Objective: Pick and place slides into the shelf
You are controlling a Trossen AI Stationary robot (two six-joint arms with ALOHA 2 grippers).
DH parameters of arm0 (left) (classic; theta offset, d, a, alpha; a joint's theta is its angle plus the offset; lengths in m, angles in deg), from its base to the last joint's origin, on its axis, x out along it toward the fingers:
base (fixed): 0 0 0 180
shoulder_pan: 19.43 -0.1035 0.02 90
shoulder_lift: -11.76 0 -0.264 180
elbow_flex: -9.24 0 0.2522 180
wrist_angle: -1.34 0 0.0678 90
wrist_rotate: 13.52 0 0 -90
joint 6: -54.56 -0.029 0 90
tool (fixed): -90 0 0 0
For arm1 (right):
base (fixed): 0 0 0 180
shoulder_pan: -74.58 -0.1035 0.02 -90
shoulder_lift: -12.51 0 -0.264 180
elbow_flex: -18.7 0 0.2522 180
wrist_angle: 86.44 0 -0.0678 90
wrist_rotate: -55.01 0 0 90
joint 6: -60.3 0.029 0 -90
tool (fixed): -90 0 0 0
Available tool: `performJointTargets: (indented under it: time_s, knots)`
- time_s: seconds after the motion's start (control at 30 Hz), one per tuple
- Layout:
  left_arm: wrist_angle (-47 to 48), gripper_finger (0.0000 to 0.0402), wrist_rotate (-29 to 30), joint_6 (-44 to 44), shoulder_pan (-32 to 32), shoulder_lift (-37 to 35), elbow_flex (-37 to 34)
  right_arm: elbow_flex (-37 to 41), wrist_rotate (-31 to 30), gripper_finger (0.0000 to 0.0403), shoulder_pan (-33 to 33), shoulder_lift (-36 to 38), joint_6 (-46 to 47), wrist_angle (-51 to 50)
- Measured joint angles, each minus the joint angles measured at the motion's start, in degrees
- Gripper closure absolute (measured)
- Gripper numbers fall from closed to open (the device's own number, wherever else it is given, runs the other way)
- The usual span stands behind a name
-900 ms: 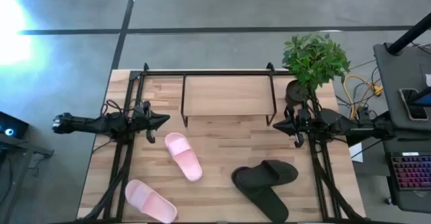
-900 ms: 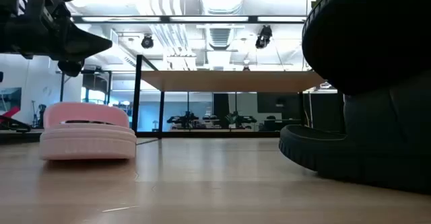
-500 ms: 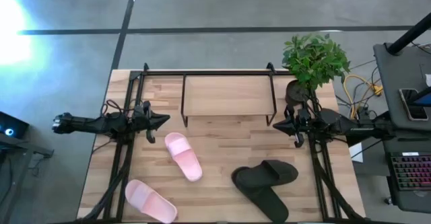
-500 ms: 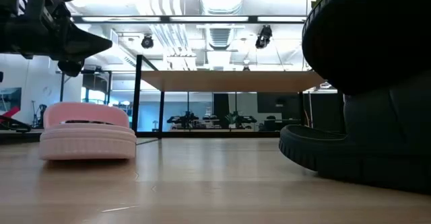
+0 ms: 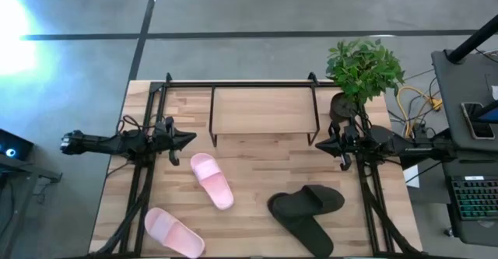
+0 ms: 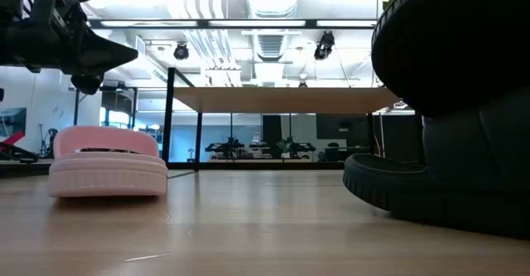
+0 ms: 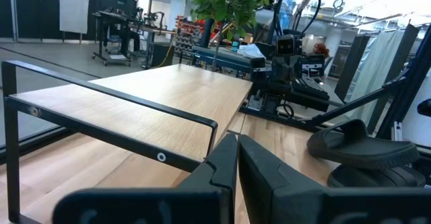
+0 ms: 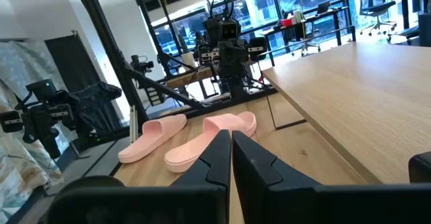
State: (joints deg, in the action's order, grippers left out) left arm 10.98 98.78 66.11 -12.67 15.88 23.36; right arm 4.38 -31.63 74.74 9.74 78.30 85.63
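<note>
Here the table [image 5: 257, 166] carried everything, with the shelf [image 5: 264, 111] standing at its far edge, between the two arms and a little beyond both sets of jaws. The black slides [image 5: 305, 210] lay overlapping each other nearer the front, just inward of the right jaws [image 5: 317, 143]. One pink slide [image 5: 212, 180] lay close in front of the left jaws [image 5: 193, 139], the other pink slide [image 5: 173, 232] well apart toward the front left corner. Both sets of jaws were pressed together, holding nothing, pointing toward each other across the shelf's front. A potted plant [image 5: 362, 72] stood behind the right arm.
</note>
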Motion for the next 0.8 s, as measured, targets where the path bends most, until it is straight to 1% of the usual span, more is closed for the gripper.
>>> performJointTargets:
  time_s: [0.33, 0.4, 0.43, 0.5, 0.53, 0.6, 0.67, 0.73, 0.8]
  knots:
    - [0.0, 0.0402, 0.0, 0.0, 0.0, 0.0, 0.0, 0.0, 0.0, 0.0394, 0.0, 0.0, 1.0, 0.4]
    - [0.0, 0.0402, 0.0, 0.0, 0.0, 0.0, 0.0, 0.0, 0.0, 0.0394, 0.0, 0.0, 5.8, 1.6]
    - [0.0, 0.0402, 0.0, 0.0, 0.0, 0.0, 0.0, 0.0, 0.0, 0.0394, 0.0, 0.0, 9.9, 2.6]
    - [0.0, 0.0402, 0.0, 0.0, 0.0, 0.0, 0.0, 0.0, -0.4, 0.0394, 0.0, 0.0, 23.7, 6.5]
    - [0.0, 0.0402, 0.0, 0.0, 0.0, 0.0, 0.0, 0.0, -1.7, 0.0394, 0.0, -0.1, 26.6, 9.6]
    - [0.0, 0.0402, 0.0, 0.0, 0.0, 0.0, 0.0, -0.1, -2.1, 0.0394, 0.1, -2.2, 28.3, 17.8]
    - [0.0, 0.0402, 0.0, 0.0, 0.0, 0.0, 0.0, -0.7, 0.2, 0.0394, 0.0, -4.6, 29.4, 23.2]
    - [0.0, 0.0402, 0.0, 0.0, 0.0, 0.1, 0.0, -3.3, 2.4, 0.0394, 0.0, -8.0, 31.7, 24.6]
    - [0.0, 0.0402, 0.0, 0.0, 0.0, 0.1, 0.0, -5.5, 7.2, 0.0394, -0.1, -11.9, 32.9, 25.0]
